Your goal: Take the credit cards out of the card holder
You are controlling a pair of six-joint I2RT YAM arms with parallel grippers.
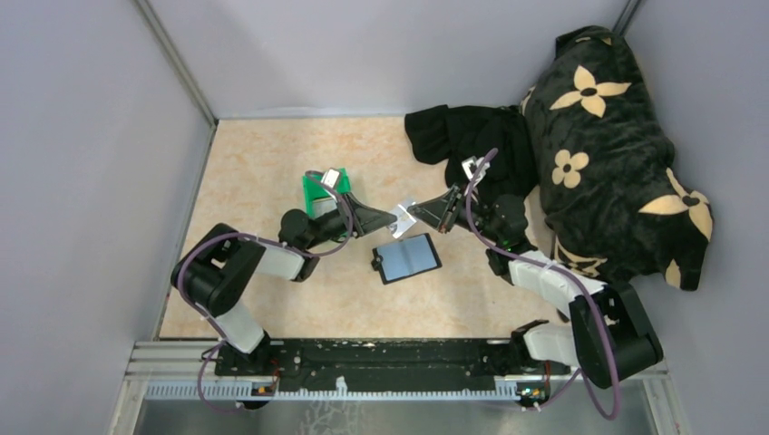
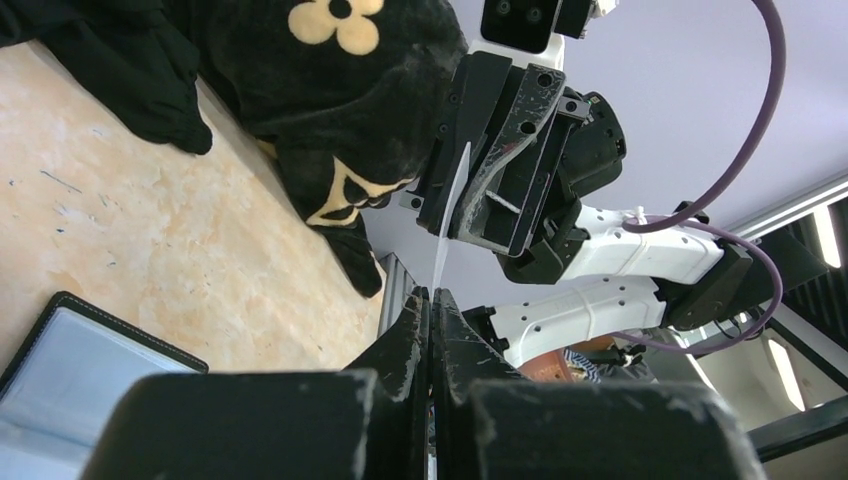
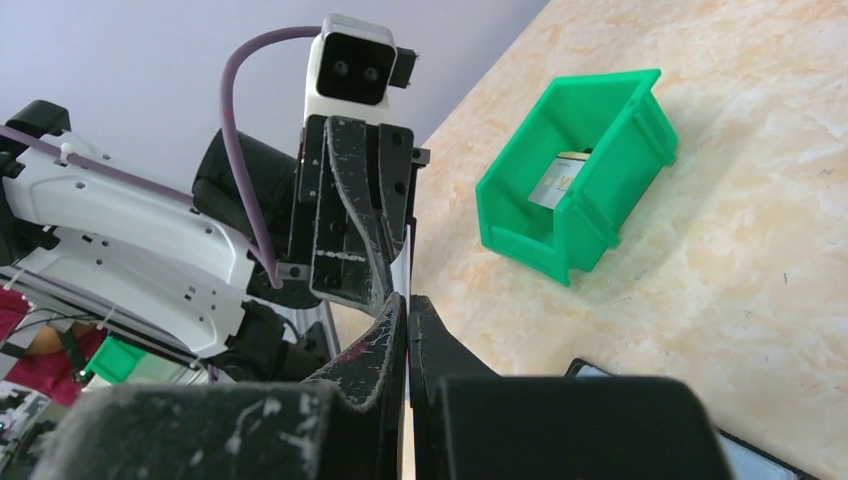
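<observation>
A pale grey-white credit card point(image 1: 404, 214) hangs in the air between both arms, above the table. My left gripper point(image 1: 394, 217) is shut on its left end and my right gripper point(image 1: 416, 214) is shut on its right end. The left wrist view shows the card point(image 2: 452, 215) edge-on, running from my left gripper point(image 2: 432, 295) up into the right one's fingers point(image 2: 500, 150). In the right wrist view my right gripper point(image 3: 408, 300) pinches the same thin edge. The black card holder point(image 1: 407, 257) lies open on the table just below, grey-blue faces up.
A green plastic bin point(image 1: 325, 192) stands behind the left gripper, with a card point(image 3: 556, 182) inside it. A black cloth point(image 1: 467, 136) and a black flowered cushion point(image 1: 608, 154) fill the back right. Grey walls close in the left and rear.
</observation>
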